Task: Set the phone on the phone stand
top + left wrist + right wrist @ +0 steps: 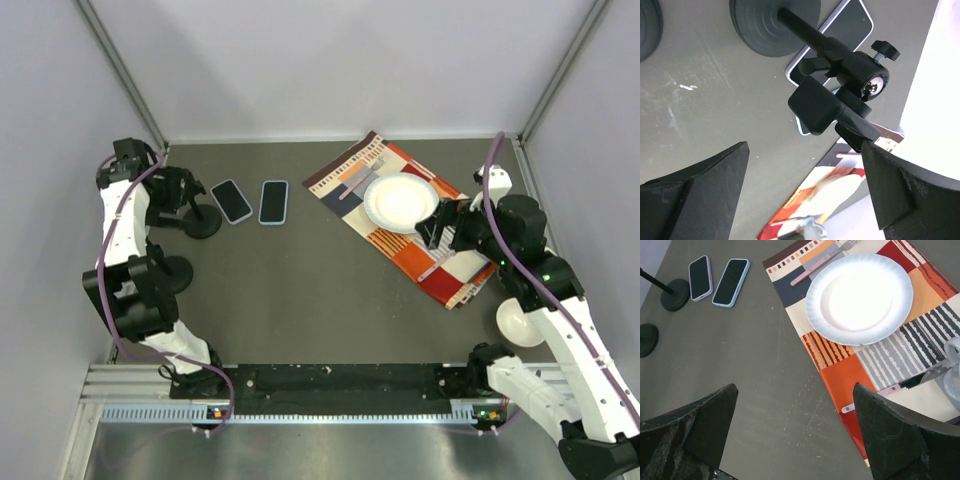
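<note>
Left hand (182, 196) open, stretched far forward, right hand (438, 226) open, angled downward

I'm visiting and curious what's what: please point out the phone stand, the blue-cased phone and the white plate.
phone stand (812, 106), left wrist view, on its square clamp pad.
blue-cased phone (730, 275), right wrist view, middle of its dark screen.
white plate (860, 297), right wrist view, its bare centre.

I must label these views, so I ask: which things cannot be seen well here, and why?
Top view: the phone stand clamp, lost against the dark left gripper.
Left wrist view: purple phone, half behind that stand.
Right wrist view: second stand, cut by the left edge.
Top view: white bowl, partly under the right arm.
</note>
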`<state>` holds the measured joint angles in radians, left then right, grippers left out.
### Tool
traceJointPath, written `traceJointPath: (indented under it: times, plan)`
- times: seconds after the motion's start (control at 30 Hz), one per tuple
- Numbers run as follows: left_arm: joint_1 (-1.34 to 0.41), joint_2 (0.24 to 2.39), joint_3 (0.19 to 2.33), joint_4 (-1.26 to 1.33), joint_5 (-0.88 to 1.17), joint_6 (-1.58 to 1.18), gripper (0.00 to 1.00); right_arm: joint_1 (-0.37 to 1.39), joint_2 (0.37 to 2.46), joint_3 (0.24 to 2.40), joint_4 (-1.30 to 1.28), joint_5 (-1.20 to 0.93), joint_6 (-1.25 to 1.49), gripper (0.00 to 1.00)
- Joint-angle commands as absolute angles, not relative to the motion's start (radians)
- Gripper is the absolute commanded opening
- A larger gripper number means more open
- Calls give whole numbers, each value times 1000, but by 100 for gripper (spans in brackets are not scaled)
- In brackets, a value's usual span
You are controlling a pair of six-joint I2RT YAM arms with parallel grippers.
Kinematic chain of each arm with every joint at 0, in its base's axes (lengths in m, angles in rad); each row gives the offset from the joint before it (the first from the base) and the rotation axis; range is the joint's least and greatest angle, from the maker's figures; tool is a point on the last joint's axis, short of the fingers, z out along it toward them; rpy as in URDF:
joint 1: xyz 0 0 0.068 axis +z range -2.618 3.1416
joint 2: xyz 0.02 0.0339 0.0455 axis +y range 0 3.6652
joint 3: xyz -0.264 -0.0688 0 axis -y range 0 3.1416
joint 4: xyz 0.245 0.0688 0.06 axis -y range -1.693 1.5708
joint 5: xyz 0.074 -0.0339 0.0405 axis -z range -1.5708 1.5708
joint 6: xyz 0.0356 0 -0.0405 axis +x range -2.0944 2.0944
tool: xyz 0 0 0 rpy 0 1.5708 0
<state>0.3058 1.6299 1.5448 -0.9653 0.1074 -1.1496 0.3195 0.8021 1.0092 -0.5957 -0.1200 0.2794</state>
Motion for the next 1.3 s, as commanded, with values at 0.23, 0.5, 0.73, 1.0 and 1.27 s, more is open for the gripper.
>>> traceJointPath:
  times: [0.23, 0.5, 0.73, 1.0, 1.27]
  plan:
    - [319, 1638, 1612, -982, 127, -1267, 99, 316, 810, 1029, -583, -80, 236, 99]
    - [324, 1585, 1572, -956, 61, -1344, 94, 316, 827, 1040, -583, -89, 244, 99]
    - [324, 1667, 1591, -978, 121, -1419, 88, 316, 811, 1039, -584, -87, 249, 99]
    - [322, 1672, 1608, -957, 29, -1447, 81, 316, 813, 1043, -588, -86, 245, 99]
    - [322, 1687, 1598, -945, 8, -1440, 67, 316, 818, 1045, -588, -95, 250, 99]
